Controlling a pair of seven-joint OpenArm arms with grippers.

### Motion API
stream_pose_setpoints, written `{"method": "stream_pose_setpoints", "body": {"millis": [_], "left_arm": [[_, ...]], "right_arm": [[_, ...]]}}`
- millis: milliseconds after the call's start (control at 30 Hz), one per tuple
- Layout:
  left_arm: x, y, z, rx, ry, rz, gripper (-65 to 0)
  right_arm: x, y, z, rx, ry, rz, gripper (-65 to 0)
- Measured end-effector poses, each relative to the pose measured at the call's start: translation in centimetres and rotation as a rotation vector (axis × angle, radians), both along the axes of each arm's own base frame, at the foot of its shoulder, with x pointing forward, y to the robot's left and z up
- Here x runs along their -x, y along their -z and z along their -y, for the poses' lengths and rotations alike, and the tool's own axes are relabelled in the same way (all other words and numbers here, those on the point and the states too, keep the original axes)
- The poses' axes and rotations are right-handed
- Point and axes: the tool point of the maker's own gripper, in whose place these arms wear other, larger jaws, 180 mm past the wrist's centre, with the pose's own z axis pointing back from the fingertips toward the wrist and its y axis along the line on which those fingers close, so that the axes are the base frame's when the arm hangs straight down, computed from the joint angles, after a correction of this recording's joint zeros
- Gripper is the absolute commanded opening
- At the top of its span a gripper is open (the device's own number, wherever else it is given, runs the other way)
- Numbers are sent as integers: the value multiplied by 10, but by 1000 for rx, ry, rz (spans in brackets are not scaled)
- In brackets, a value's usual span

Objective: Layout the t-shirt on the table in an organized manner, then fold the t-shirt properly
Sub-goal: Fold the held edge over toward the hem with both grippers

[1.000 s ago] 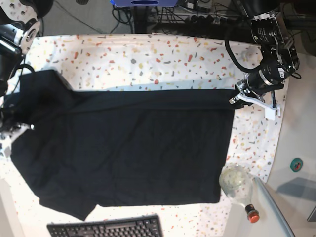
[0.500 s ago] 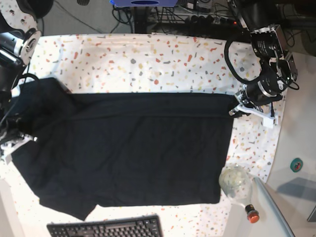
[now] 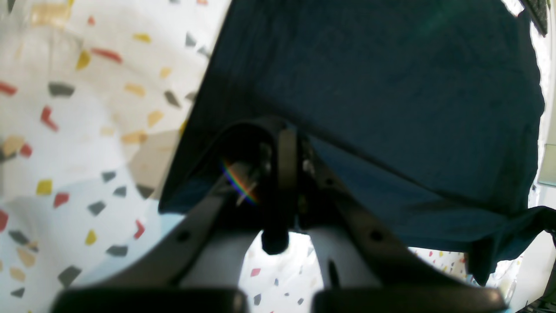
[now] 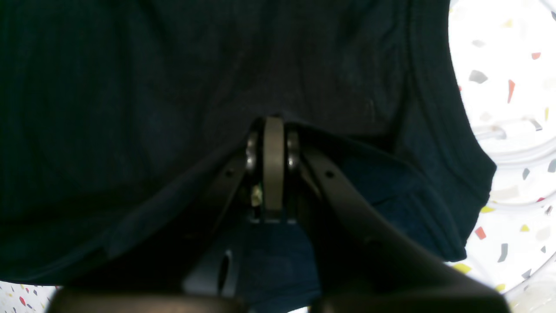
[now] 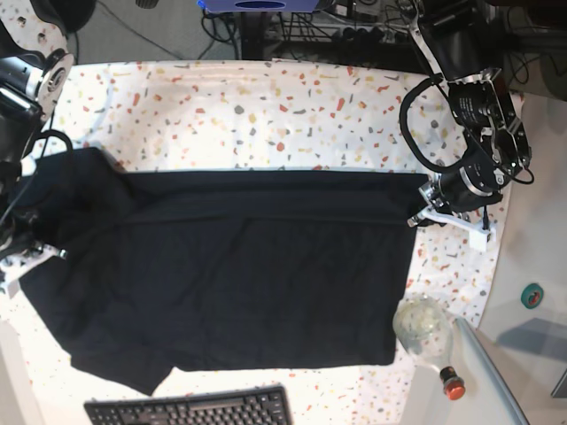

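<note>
The black t-shirt [image 5: 248, 266] lies spread across the speckled table [image 5: 266, 97], with its far edge doubled over as a fold. My left gripper [image 5: 420, 212] is shut on the shirt's far right corner, seen close in the left wrist view [image 3: 284, 130] with cloth [image 3: 391, 87] draping from it. My right gripper [image 5: 42, 251] is shut on the shirt at its far left side by the sleeve. In the right wrist view [image 4: 273, 124] the jaws pinch the dark cloth [image 4: 173, 65]. Table shows beside the cloth [image 3: 65, 108] [image 4: 512, 65].
A black keyboard [image 5: 190, 409] lies at the front edge. A round glass bottle with a red cap [image 5: 425, 329] lies at the shirt's front right corner. A grey side surface [image 5: 523, 354] and a green tape roll [image 5: 532, 295] are at the right.
Both grippers have moved toward the front edge with the cloth held, so the shirt's far edge has shifted forward and more bare table shows behind it.
</note>
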Motion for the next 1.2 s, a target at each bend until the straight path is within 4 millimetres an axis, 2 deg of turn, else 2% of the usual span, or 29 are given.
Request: {"method": "stream_pose_setpoints", "body": {"millis": [133, 367, 567, 700, 800, 933, 1200], "left_arm": [[-10, -7, 0, 2, 0, 22, -650], [-10, 8, 5, 36, -4, -19, -650], [-9, 9, 4, 37, -4, -23, -650], [-10, 9, 3, 35, -11, -16, -650], [-16, 6, -3, 20, -43, 30, -650], [-8, 22, 1, 40, -50, -11, -650], [-11, 18, -1, 37, -50, -1, -650]], "right_arm": [[-1, -1, 0, 1, 1, 4, -650], [-1, 0, 0, 0, 1, 5, -650], [-1, -1, 0, 0, 1, 6, -650], [-8, -6, 2, 11, 9, 53, -650], [-9, 0, 0, -6, 13, 42, -650], [-6, 13, -7, -39, 18, 16, -650], [-8, 12, -5, -33, 23, 36, -650]]}}
